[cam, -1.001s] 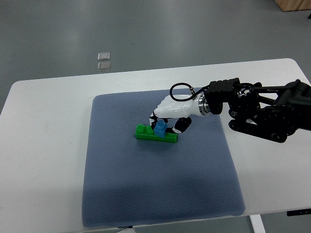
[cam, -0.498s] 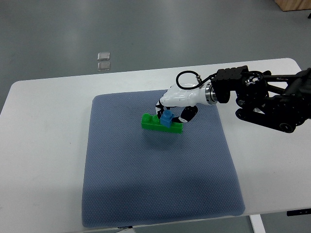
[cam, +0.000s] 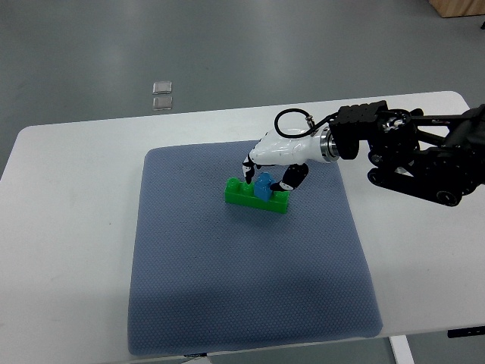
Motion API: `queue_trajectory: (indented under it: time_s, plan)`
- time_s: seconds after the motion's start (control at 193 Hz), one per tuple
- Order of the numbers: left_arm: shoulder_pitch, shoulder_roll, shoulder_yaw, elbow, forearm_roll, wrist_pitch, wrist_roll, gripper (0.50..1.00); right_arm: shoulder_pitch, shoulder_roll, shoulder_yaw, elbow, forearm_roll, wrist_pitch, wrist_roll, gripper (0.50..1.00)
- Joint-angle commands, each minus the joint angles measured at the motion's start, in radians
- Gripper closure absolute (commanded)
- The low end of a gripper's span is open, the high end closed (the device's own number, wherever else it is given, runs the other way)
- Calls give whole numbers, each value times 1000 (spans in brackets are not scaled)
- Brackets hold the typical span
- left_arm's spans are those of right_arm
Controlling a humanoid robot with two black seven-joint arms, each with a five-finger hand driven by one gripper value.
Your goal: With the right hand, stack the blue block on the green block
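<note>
I'm working over the white bench [cam: 68,197], where the blue-grey mat [cam: 242,296] takes up most of the middle, and my right arm [cam: 424,163] reaches in from three o'clock toward the mat's upper centre. The right hand [cam: 267,176] is curled down over the bricks with its fingers [cam: 248,170] opening around the blue block [cam: 261,187], thumb side at about four o'clock of it and the other digits at ten o'clock; the left hand is out of shot. The blue block sits on top of the green block [cam: 256,196], roughly at that long brick's middle, and the green block lies flat on the mat with its long axis running from ten to four o'clock. As I judge it, the step in hand is release: I would open the fingers evenly, keep the wrist from twisting, and only draw the hand away once the fingers are clear, because the green block is light and unrestrained and any sideways pull will drag it across the mat. Compared with a second ago, the green block and the blue one with it have slid toward one o'clock, and the hand and forearm have shifted up and to the right with them; over the last half second the change is slight, with the blue block sitting lower against the green.
</note>
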State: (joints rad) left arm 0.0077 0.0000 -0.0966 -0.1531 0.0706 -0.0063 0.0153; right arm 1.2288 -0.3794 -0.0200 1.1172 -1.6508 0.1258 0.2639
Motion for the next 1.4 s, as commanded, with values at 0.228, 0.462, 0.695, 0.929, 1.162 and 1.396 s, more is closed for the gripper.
queue_trajectory:
  time_s: [0.228,0.462,0.695,0.929,1.162,1.396]
  plan:
    - [0,0,0,0,0,0,0,500,34,-61,14,0,124,8,-11,781]
    - [0,0,0,0,0,0,0,500,31,-91,15,-14,370,11,-45,722]
    - [0,0,0,0,0,0,0,500,11,-122,15,-72,747,-29,-83,640]
    - [0,0,0,0,0,0,0,500,-60,-113,38,-180,1243,-193,-98,593]
    - [0,0,0,0,0,0,0,500,-219,-96,193,-227,1536,-307,-98,589]
    - [0,0,0,0,0,0,0,500,-354,-41,436,-244,1547,-321,-94,581]
